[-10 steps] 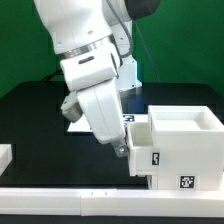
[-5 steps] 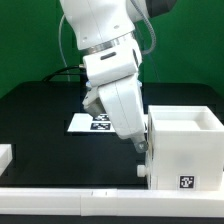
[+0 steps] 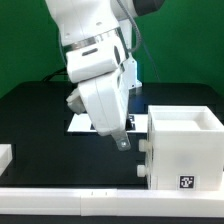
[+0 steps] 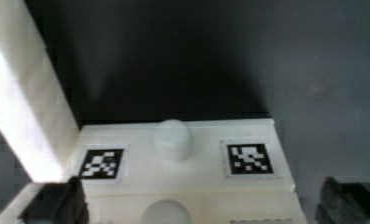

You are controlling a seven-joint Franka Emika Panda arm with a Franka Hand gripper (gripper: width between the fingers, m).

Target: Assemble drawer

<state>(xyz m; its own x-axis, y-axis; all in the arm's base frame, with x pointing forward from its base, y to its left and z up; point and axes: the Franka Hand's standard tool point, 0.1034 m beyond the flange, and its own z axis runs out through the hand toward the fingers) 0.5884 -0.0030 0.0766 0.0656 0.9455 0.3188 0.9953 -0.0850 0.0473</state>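
Hanging over the black worktop (image 3: 40, 120), the bulky white robot arm (image 3: 95, 60) has swung back toward the exterior view's left since half a second ago, when its wrist stood right against the drawer casing; now a dark gap shows between them. The fingers (image 3: 122, 142) point down just beside the large white cube-shaped plastic casing (image 3: 183, 150), off its left face in the exterior view. In the wrist view the two dark fingertips (image 4: 57, 205) stand well apart with nothing between them. A second ago a smaller white tray box stuck out of the casing's left side; now only two small white knobs show on that side. The wrist view looks onto the white front panel (image 4: 173, 160) with a rounded white knob (image 4: 169, 140) between two black-and-white square tags (image 4: 100, 163). The casing sits at the exterior view's right on the worktop, unmoved. The marker board (image 3: 84, 124) lies behind the arm.
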